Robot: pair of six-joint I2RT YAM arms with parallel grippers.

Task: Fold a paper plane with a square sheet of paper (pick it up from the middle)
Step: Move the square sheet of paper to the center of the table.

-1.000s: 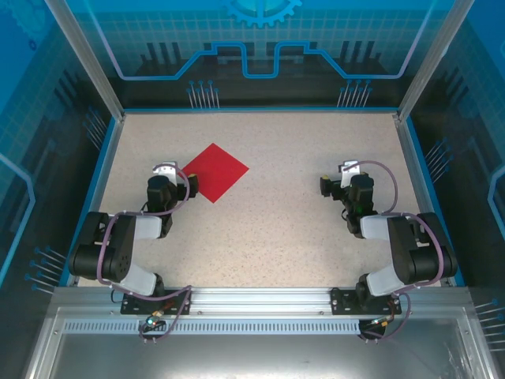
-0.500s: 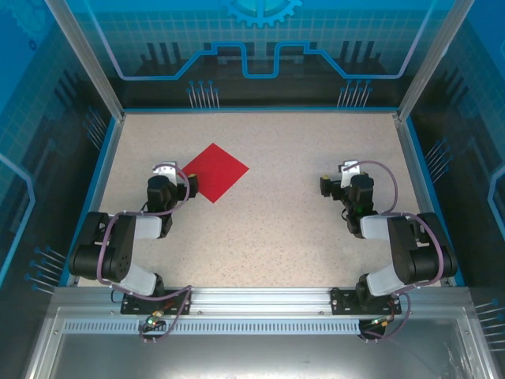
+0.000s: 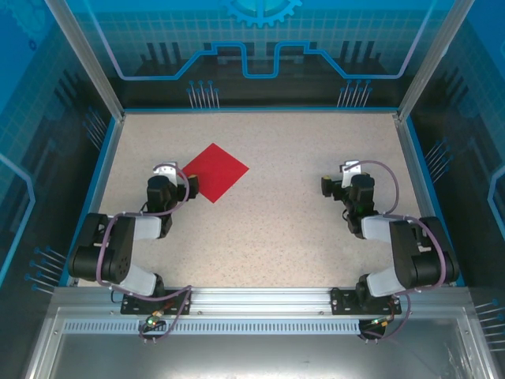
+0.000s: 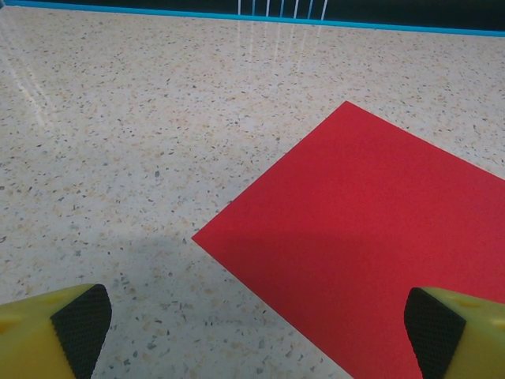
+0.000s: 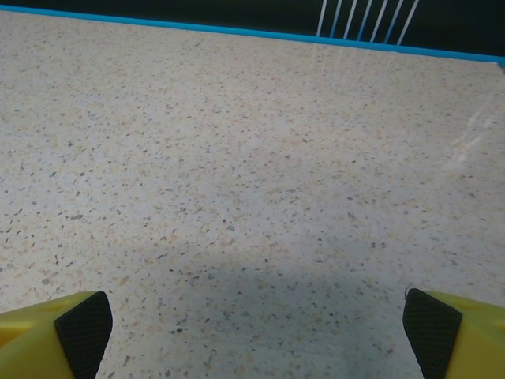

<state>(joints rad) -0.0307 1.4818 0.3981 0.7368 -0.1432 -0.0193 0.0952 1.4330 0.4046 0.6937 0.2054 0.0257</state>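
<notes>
The square sheet of paper (image 3: pixel 215 172) lies flat on the bench (image 3: pixel 292 229), toward its far left corner. We see the left tool (image 4: pixel 254 335) released at the sheet's left corner, and the right tool (image 5: pixel 256 335) released near the right edge.

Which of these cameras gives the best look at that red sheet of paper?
The top external view: the square sheet of paper lies flat on the table with nearly its whole outline visible, turned like a diamond. The left wrist view shows it closer, two corners and parts of three edges, but the frame cuts off the rest.
</notes>
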